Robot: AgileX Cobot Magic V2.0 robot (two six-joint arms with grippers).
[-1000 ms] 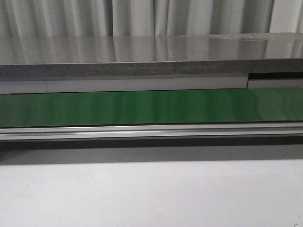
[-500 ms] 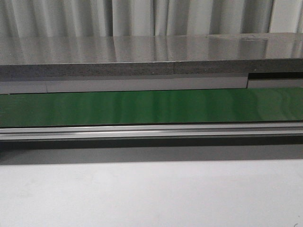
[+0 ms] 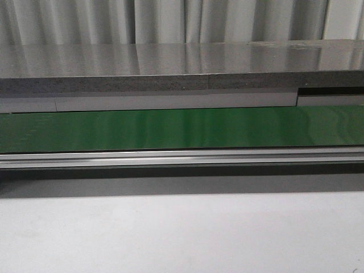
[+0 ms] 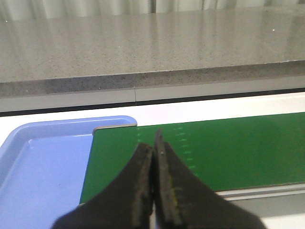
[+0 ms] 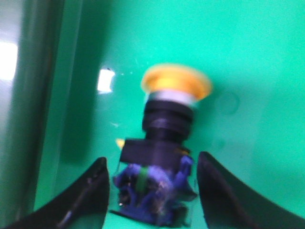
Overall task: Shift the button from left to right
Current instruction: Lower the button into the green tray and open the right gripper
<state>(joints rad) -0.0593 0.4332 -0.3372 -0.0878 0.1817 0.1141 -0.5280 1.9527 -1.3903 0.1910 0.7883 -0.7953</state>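
right hand (image 5: 151, 183) open astride button (image 5: 164, 157) | left hand (image 4: 153, 162) closed, empty | I'd open wider and lift clear of its black body

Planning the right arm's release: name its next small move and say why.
Probably open the right claw wider to let go of the button. The right wrist view shows its fingers open on either side of the button's dark body, not touching it, with the button lying on a green surface.

The button (image 5: 164, 157) lies on a green surface, between the open jaws. A tray (image 4: 43, 162) sits beside the belt's end.
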